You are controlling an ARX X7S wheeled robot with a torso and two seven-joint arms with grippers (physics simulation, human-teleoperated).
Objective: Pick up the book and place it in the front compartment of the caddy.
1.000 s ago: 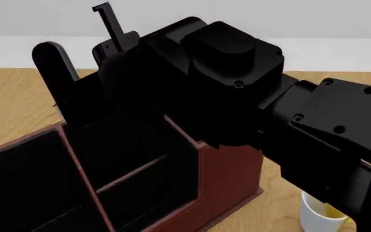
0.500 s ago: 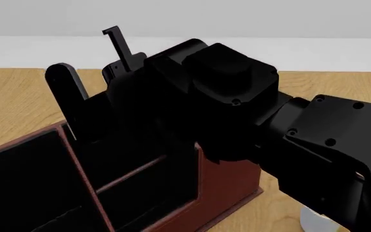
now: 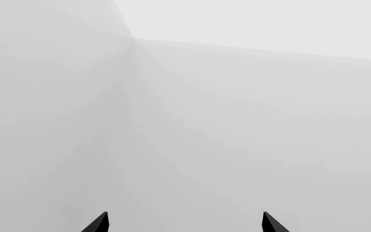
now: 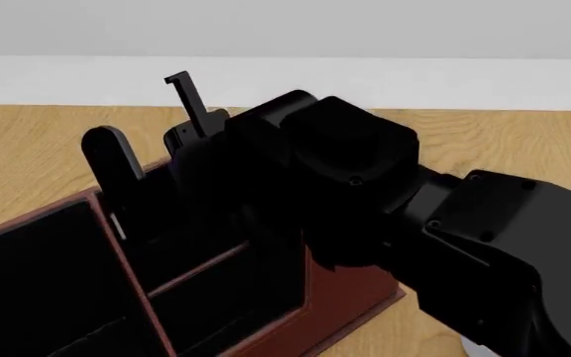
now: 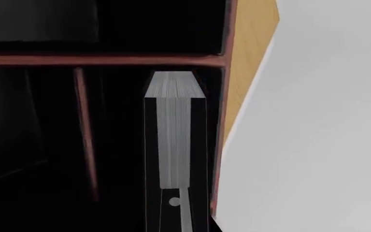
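The bulky black right arm [image 4: 365, 201] blocks part of the dark-red caddy [image 4: 350, 294] on the wooden table [image 4: 27, 149]. From the wrist, the book [image 5: 174, 145] stands upright, page edge showing, inside a caddy compartment against its outer wall, clamped in the right gripper [image 5: 176, 212]. The left gripper [image 3: 184, 223] hangs spread apart, facing pale walls.
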